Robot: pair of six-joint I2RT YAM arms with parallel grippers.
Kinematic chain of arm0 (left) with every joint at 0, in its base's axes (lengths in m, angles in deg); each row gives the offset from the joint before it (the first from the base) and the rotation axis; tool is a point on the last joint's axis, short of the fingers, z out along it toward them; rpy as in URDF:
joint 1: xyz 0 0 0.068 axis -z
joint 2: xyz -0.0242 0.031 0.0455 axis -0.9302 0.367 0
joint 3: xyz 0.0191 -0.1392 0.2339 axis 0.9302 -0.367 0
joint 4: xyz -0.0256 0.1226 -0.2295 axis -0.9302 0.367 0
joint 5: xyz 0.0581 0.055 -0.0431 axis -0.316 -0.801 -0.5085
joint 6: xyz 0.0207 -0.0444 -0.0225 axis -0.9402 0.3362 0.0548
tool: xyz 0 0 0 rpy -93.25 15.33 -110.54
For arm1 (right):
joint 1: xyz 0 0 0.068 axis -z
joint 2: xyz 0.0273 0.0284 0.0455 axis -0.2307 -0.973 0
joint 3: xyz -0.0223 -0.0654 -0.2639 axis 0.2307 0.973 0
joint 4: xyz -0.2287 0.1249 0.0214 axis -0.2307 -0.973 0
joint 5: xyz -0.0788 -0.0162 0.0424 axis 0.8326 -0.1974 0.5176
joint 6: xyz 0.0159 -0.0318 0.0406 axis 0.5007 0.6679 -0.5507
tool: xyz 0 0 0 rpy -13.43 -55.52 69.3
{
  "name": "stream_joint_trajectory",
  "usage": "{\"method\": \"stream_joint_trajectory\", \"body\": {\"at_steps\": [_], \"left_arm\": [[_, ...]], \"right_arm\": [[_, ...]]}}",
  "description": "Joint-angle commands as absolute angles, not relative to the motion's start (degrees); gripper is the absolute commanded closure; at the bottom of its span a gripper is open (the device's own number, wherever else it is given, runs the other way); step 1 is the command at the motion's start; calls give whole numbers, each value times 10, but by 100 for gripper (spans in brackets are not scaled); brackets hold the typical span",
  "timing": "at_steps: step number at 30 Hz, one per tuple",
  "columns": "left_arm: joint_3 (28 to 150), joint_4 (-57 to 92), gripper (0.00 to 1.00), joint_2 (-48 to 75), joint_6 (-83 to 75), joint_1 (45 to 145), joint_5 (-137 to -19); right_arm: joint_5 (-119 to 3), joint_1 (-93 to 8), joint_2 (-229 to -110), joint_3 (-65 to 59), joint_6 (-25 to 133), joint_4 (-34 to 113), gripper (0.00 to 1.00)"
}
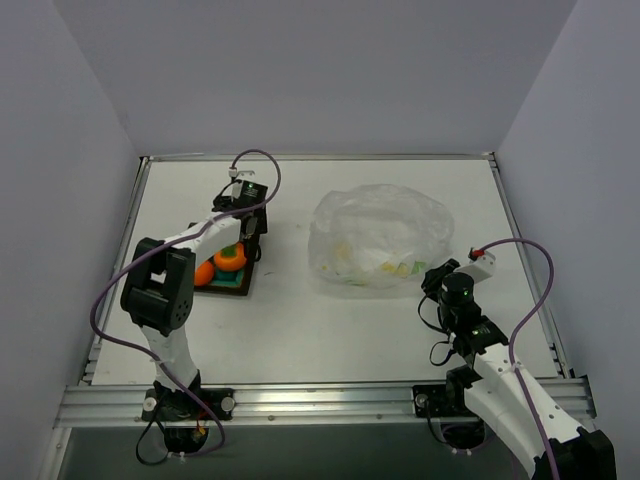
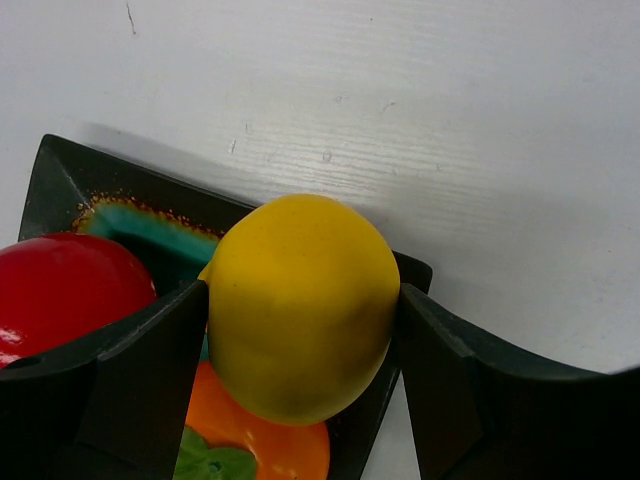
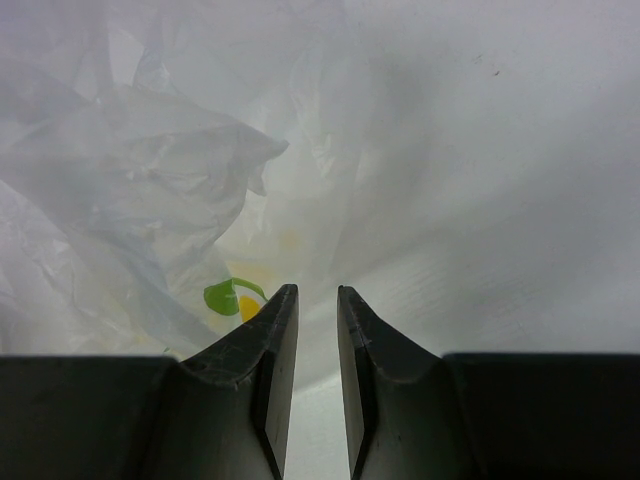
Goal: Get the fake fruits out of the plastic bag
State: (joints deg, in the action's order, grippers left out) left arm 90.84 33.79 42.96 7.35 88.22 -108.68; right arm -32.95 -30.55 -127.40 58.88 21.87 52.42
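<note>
My left gripper (image 2: 300, 330) is shut on a yellow fake fruit (image 2: 300, 290) and holds it over the far right corner of a dark square plate (image 2: 60, 170). A red fruit (image 2: 60, 290) and an orange fruit with a green calyx (image 2: 270, 445) lie on the plate. From above, the left gripper (image 1: 243, 235) covers the yellow fruit, and the orange fruit (image 1: 230, 258) shows. The wrinkly plastic bag (image 1: 380, 230) lies mid-table with small pale pieces (image 1: 385, 265) inside. My right gripper (image 1: 437, 272) is at the bag's right front edge (image 3: 150, 180), jaws a narrow gap apart, holding nothing.
The plate (image 1: 240, 285) sits at the left of the table, close to the left arm. A small yellow piece with a green leaf (image 3: 235, 298) shows through the bag just left of my right fingertips. Grey walls stand on three sides.
</note>
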Motion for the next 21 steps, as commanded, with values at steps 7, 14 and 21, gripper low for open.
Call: {"method": "stream_joint_trajectory", "body": {"at_steps": [7, 14, 21], "left_arm": [[879, 329, 45, 391, 89, 882, -1096], [870, 327, 15, 357, 92, 885, -1097], [876, 306, 5, 253, 110, 892, -1009]], "right_arm": [[-334, -301, -1275, 591, 227, 536, 80], [-334, -301, -1278, 590, 228, 537, 77], [-324, -301, -1271, 591, 222, 534, 64]]}}
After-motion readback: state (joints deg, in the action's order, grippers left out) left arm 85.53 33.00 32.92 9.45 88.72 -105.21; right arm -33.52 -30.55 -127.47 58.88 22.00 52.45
